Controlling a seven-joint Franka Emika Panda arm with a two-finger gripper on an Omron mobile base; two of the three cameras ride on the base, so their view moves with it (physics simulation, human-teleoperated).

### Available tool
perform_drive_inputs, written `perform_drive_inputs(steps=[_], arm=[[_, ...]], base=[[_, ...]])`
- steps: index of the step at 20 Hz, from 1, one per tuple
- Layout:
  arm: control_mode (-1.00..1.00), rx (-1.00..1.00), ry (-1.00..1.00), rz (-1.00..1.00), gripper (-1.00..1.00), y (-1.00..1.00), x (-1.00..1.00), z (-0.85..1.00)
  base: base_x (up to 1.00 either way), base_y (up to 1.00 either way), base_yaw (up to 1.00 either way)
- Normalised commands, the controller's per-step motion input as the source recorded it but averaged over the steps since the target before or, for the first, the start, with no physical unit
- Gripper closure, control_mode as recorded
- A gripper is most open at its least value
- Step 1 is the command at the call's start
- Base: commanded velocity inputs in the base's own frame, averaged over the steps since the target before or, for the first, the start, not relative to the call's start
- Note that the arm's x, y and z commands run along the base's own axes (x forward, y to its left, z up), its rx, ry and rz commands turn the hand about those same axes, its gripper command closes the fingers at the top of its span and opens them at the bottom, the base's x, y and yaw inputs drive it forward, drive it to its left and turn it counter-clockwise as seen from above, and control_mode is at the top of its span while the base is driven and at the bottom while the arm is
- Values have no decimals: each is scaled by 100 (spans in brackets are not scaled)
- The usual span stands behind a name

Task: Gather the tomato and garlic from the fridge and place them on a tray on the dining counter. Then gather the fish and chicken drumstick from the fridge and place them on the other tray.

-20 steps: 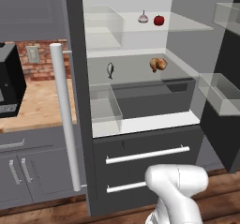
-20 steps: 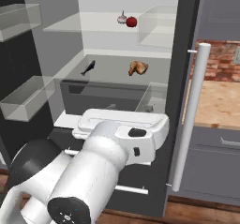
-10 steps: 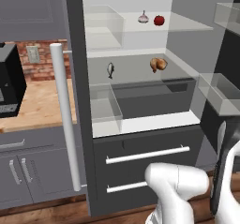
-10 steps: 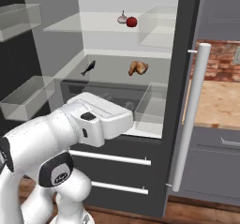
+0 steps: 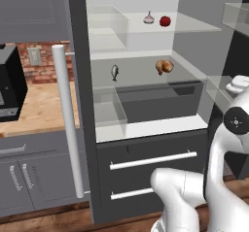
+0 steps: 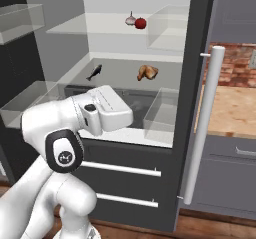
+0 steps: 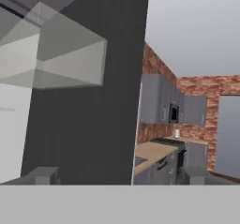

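Glass shelf (image 5: 194,23) is carrying garlic (image 5: 149,18) touching tomato (image 5: 165,21); with jaws apart, the gripper (image 7: 119,176), probably aimed aside, is well clear of both.

The arm (image 6: 65,148) is glossy white with rounded, tube-like links and bulging elbows. Dark grey bands mark the joints. Round black caps sit on the joint sides, each bearing a small white emblem. Its blocky white hand (image 6: 107,110) carries a small dark round spot on its side. Two small dark grey square fingertips (image 7: 43,175) belong to the gripper (image 7: 117,177).
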Motion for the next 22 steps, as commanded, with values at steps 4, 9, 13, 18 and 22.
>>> perform_drive_inputs(steps=[4, 9, 13, 18, 22], arm=[[-100, 4, -1, -15, -100, 0, 35, 0], [-100, 9, 0, -15, -100, -16, 26, 0], [-100, 7, 0, -8, -100, -39, 22, 0], [-100, 4, 0, -9, -100, -35, 7, 0], [-100, 1, 0, -8, -100, -28, 0, 0]], base=[[0, 0, 0], [0, 0, 0], [0, 0, 0], [0, 0, 0], [0, 0, 0]])
